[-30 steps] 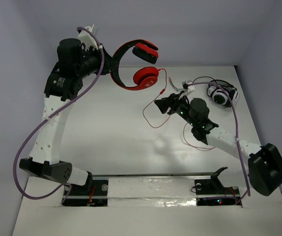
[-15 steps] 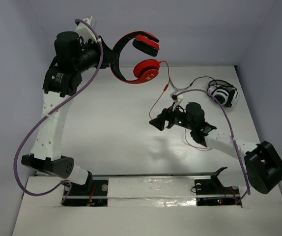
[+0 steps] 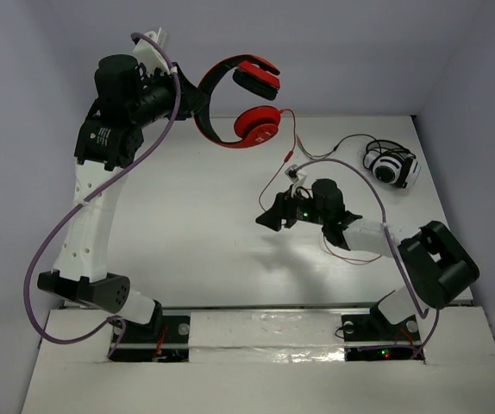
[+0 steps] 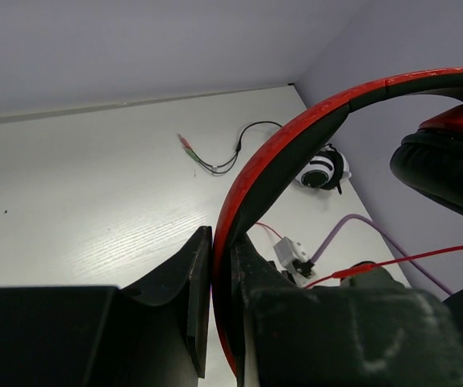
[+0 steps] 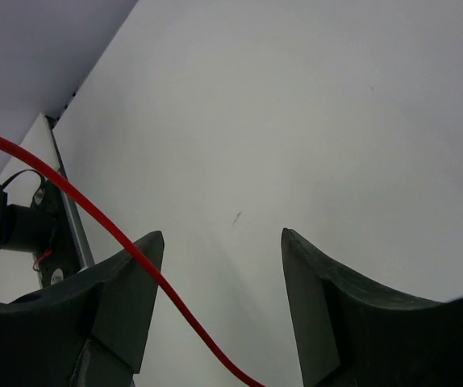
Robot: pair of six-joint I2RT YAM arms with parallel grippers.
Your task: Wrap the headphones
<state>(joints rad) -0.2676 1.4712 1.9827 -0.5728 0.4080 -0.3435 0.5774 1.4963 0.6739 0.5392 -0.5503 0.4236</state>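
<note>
Well, the red over-ear headphones (image 3: 259, 126) hang in the air, up and well to the left of the small white-and-black headphones (image 3: 391, 166). Their stiff red-and-black headband (image 4: 296, 145) is pinched between the closed fingers of the left gripper (image 4: 219, 266). The thin red cable (image 3: 297, 138) droops limp toward the white table (image 3: 187, 224). It looks light, floppy and likely to slip, so it is probably best taken close to the earcup. The right gripper (image 5: 222, 238), nearer than the small set, has its jaws apart, with the cable running past one finger unpinched.

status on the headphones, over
Left gripper shut on red headphones, held off the table. Right gripper open, cable running between its jaws, not pinched. White headphones far right, clear.
</note>
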